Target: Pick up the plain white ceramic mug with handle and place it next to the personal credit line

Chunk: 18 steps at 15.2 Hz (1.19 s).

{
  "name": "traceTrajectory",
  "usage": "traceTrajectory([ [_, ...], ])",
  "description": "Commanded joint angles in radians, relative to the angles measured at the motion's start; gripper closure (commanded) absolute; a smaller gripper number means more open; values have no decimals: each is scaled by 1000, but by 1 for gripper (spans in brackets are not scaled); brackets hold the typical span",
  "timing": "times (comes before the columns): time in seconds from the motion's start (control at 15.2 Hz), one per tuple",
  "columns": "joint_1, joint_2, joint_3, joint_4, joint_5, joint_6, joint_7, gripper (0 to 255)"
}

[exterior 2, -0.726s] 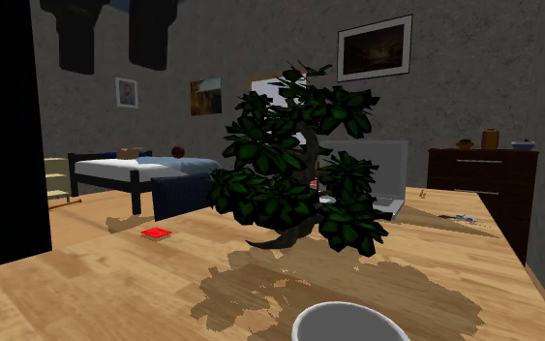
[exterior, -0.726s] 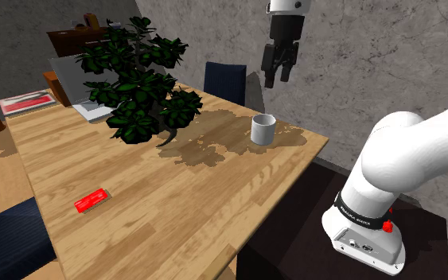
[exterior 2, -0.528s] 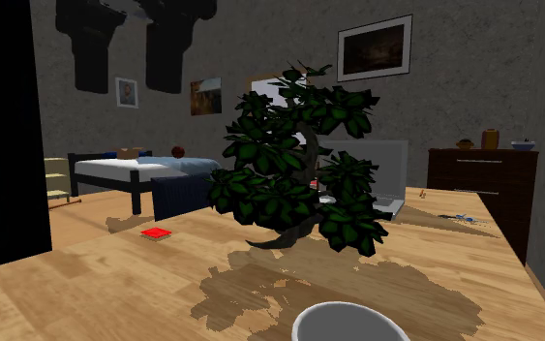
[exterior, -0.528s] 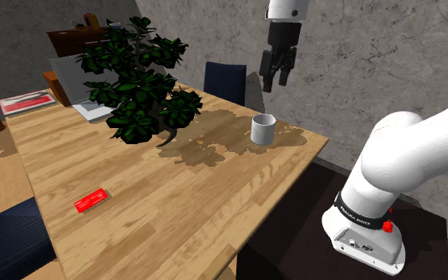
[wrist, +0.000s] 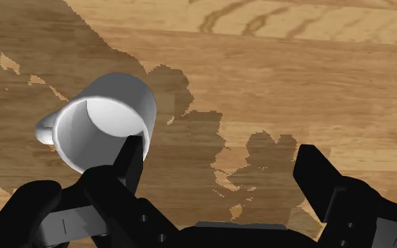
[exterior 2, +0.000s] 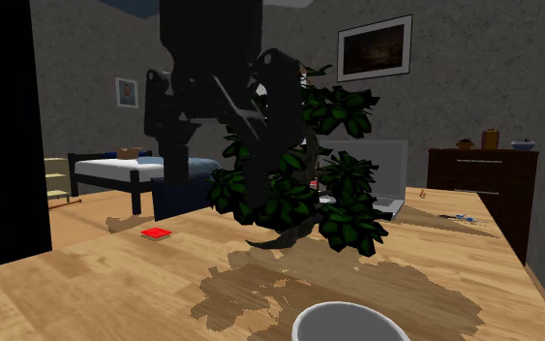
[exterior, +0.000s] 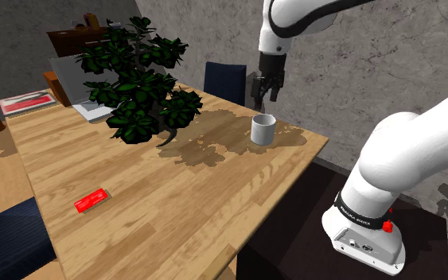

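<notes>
A plain white mug (exterior: 263,129) stands upright on the wooden table (exterior: 174,199) near its far right corner; its rim (exterior 2: 348,323) also shows at the second exterior view's bottom edge. My black gripper (exterior: 260,97) hangs open just above and slightly behind the mug. In the wrist view the mug (wrist: 108,120), its handle pointing away from the fingers, lies off to one side of the gripper (wrist: 221,165): one fingertip (wrist: 130,156) overlaps its rim, and bare wood lies between the fingers. A red card (exterior: 92,200) lies flat near the table's front left, far from the mug.
A dark-leaved bonsai (exterior: 138,79) stands mid-table and casts a shadow up to the mug. Behind it sits an open laptop (exterior: 75,87). A blue chair (exterior: 224,79) stands at the far edge. The table's right edge runs close by the mug.
The gripper has come down from high above the table to just over the mug, still open. In the second exterior view it now looms in front of the plant. The mug has not moved.
</notes>
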Motion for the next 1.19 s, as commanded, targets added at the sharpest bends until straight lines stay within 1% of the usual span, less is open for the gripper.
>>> traceTrajectory([
  [0.0, -11, 50, -8, -18, -13, 78, -5, 0],
  [0.26, -35, 166, -28, -40, -38, 231, -15, 0],
  [0.53, -58, 298, -49, -37, -60, 376, -24, 0],
  [0.99, -55, 369, -53, -78, -56, 488, -27, 0],
  [1.12, -55, 376, -53, -81, -55, 497, -28, 0],
])
